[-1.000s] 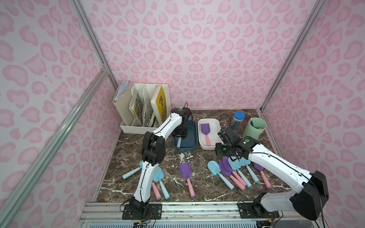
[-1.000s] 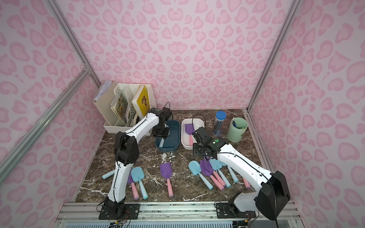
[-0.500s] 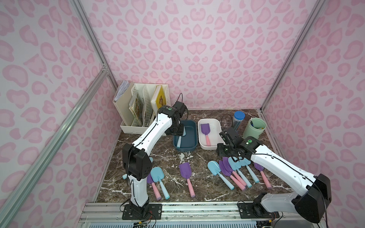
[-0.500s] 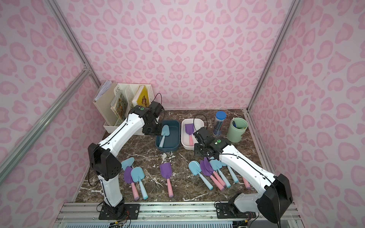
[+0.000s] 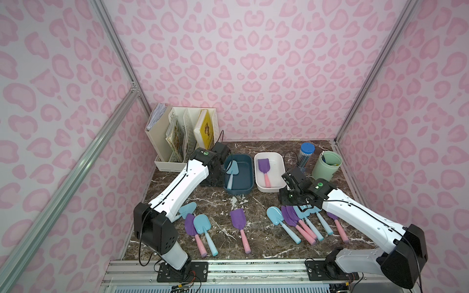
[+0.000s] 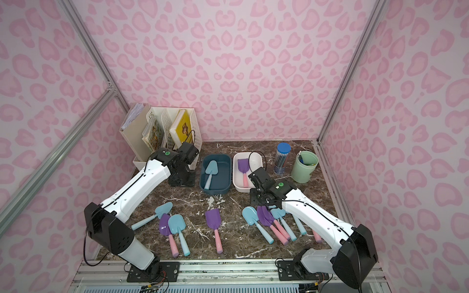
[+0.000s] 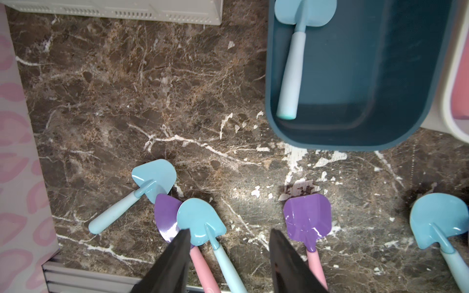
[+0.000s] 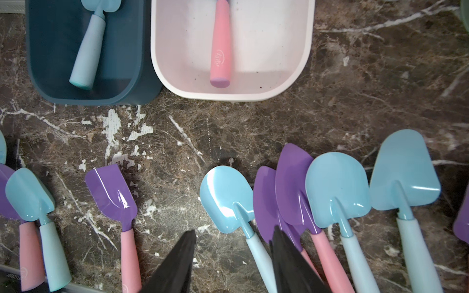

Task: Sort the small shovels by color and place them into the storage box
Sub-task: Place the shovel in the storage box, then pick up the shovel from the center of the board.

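A light blue shovel (image 5: 231, 170) lies in the dark blue storage box (image 5: 239, 190). A purple shovel with a pink handle (image 5: 264, 168) lies in the white box (image 5: 269, 189) beside it. My left gripper (image 5: 215, 175) hangs open and empty just left of the blue box; in the left wrist view its fingertips (image 7: 229, 230) frame the table far below. My right gripper (image 5: 289, 201) is open and empty above several overlapping blue and purple shovels (image 8: 291, 187). Three shovels (image 5: 196, 223) lie front left, and a lone purple one (image 5: 238, 220) lies in the middle.
A cream file rack with books (image 5: 182, 137) stands at the back left, close behind my left wrist. At the back right stand a blue-capped clear tube of pencils (image 5: 305, 155) and a green cup (image 5: 327, 166). Pink patterned walls close in three sides.
My left gripper let go of the light blue shovel, which now lies in the dark blue box, and drew back to the left of the box. The right arm has barely moved.
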